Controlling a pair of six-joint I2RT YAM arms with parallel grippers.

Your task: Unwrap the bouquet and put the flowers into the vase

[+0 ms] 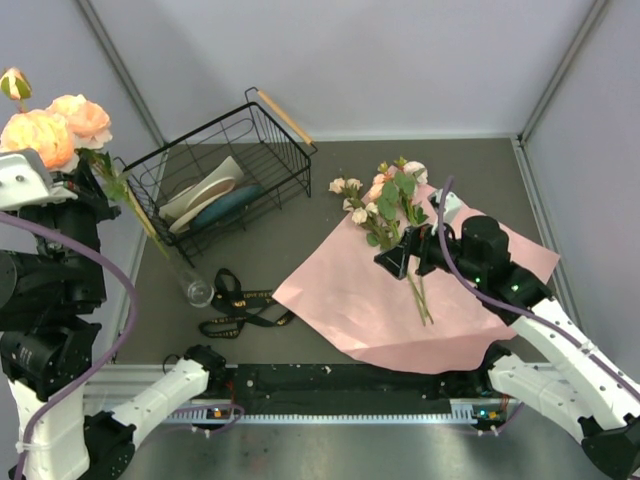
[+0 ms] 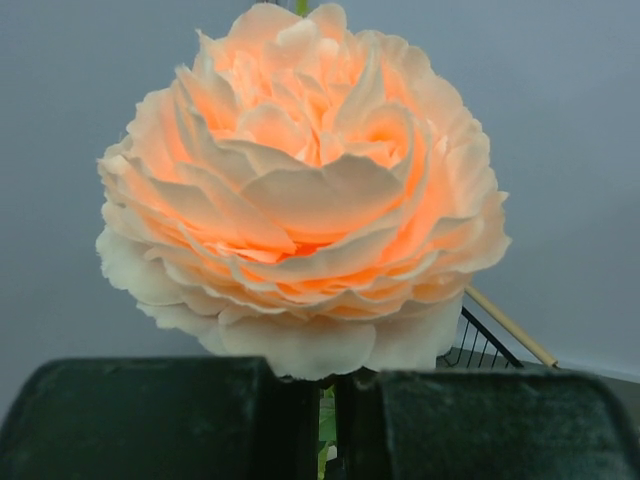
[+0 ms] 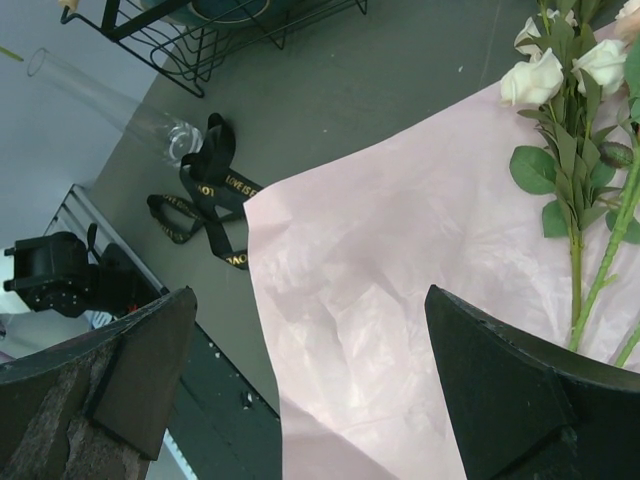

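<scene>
Left gripper (image 2: pixel 328 388), pinched on the peach roses (image 2: pixel 300 190), could lever the upright vase (image 1: pixel 190 283) over near the desk's left edge; right gripper (image 3: pixel 320 370) hangs spread wide

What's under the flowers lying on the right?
The flowers lie on the opened pink paper, some heads reaching past its edge over the table. The open right gripper hides part of the stems; whatever is under the paper cannot be seen.
</scene>
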